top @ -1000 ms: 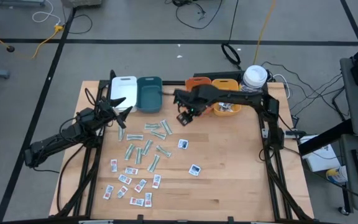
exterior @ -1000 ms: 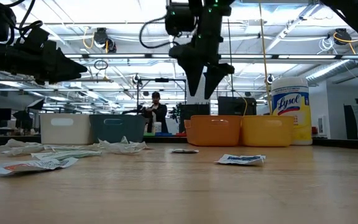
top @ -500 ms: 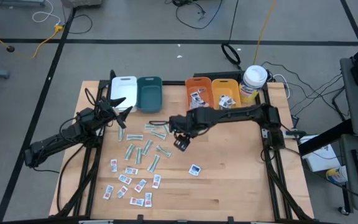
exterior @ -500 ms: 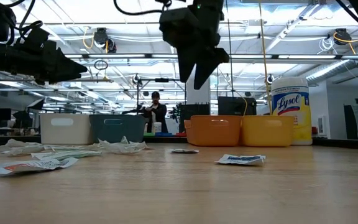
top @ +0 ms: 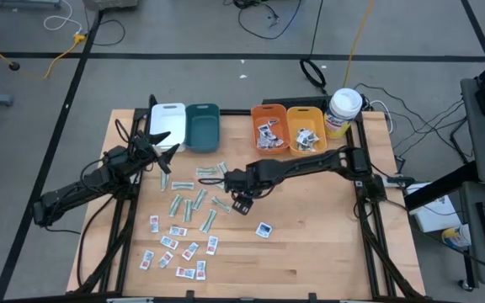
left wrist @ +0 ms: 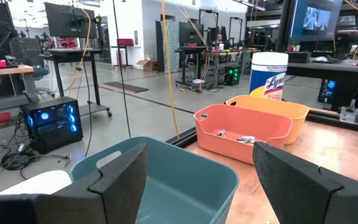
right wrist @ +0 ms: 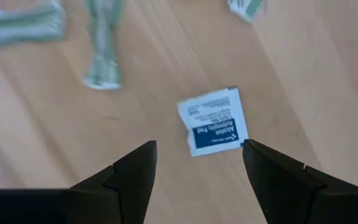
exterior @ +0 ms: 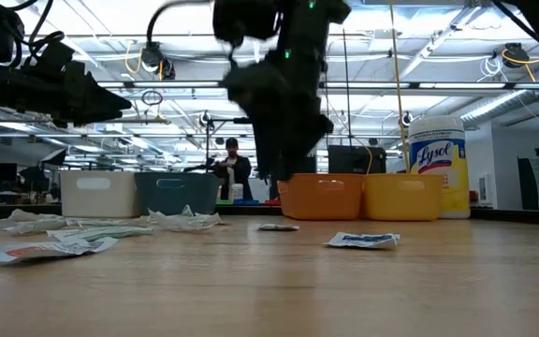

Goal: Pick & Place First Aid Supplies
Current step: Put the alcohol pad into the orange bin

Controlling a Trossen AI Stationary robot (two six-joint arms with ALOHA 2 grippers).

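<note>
The blue-print packet (right wrist: 214,121) lies flat on the bare table (top: 310,244) right under my right claw (top: 242,200) — square, white, a dark band across it. In the high view my claw covers it, mid-table. My fingers (right wrist: 129,180) stand apart on either side of it, above it, holding nothing. A second blue-print packet (top: 263,228) sits alone, nearer and a little to the right.

To the left spread the rest of the loose supplies: green strips (top: 199,194) in a scattered patch just beside my claw, and the red-print packets (top: 178,245) in a cluster nearer the front edge.

Along the far edge stand four bins. The orange bin (top: 269,130) and the yellow bin (top: 305,130) each hold a few packets — the teal bin (top: 202,126) and the white bin (top: 167,119) are further left. A canister (top: 344,108) stands at the far right corner beside the yellow bin.

My left claw (top: 160,150) hangs over the left side, near the white bin, with fingers (left wrist: 122,174) spread wide and nothing between them.
</note>
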